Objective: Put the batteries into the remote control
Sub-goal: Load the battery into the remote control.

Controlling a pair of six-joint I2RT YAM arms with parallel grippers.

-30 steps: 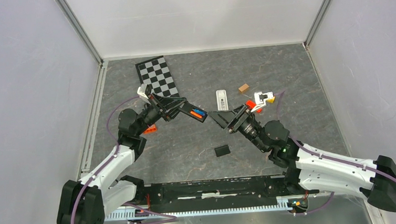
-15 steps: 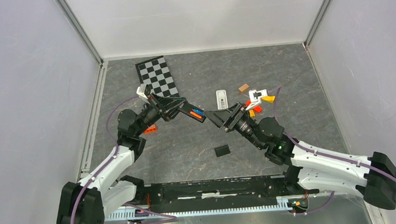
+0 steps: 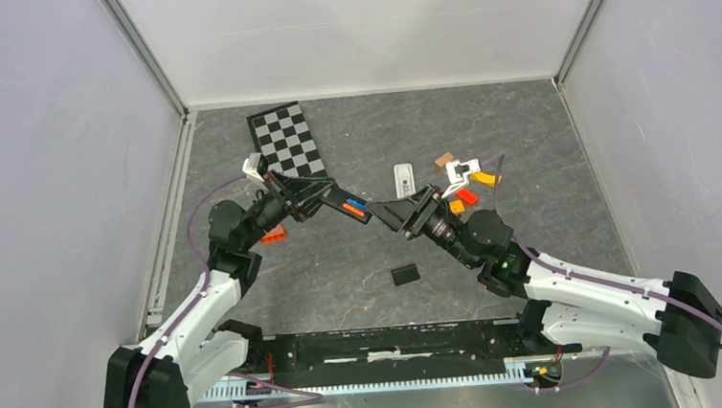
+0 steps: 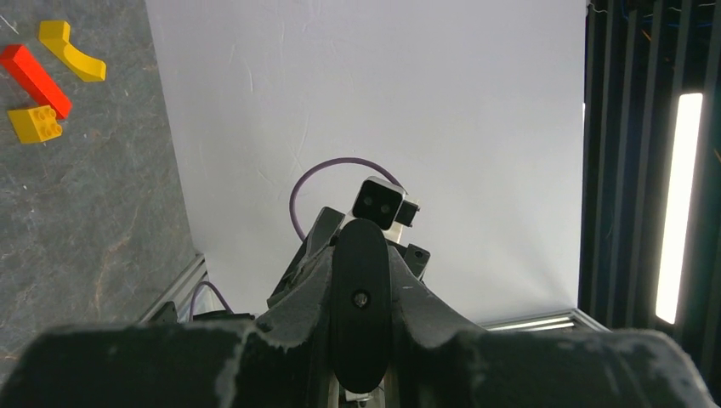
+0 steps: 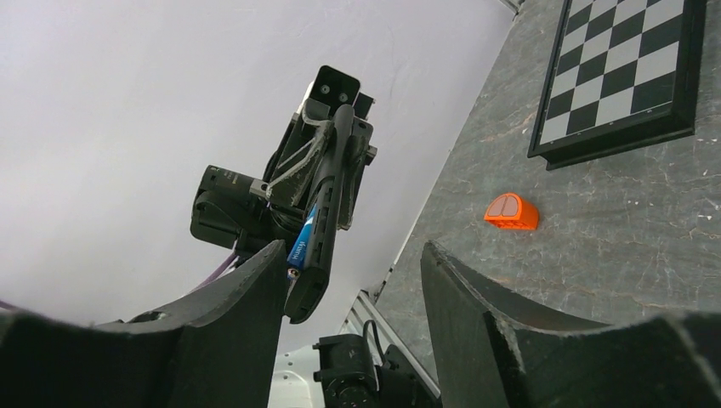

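Note:
My left gripper (image 4: 361, 293) is shut on the black remote control (image 4: 361, 306), seen end-on between its fingers and held above the table. In the top view the remote (image 3: 333, 199) points right, with a blue and an orange battery (image 3: 353, 206) lying in its open compartment. My right gripper (image 3: 388, 212) is open, its tips right at the remote's free end. In the right wrist view the remote (image 5: 327, 191) and the blue battery (image 5: 303, 238) sit just beside my left finger (image 5: 246, 323); nothing is gripped there.
A black battery cover (image 3: 404, 274) lies on the table in front. A white device (image 3: 403, 178), a brown block (image 3: 444, 160) and red, orange and yellow blocks (image 3: 462, 197) lie behind the right arm. A checkerboard (image 3: 288, 142) and an orange block (image 3: 272, 235) are at the left.
My right gripper has moved left, up to the remote's free end, and its jaws have narrowed a little. The left gripper still holds the remote, shifted slightly left.

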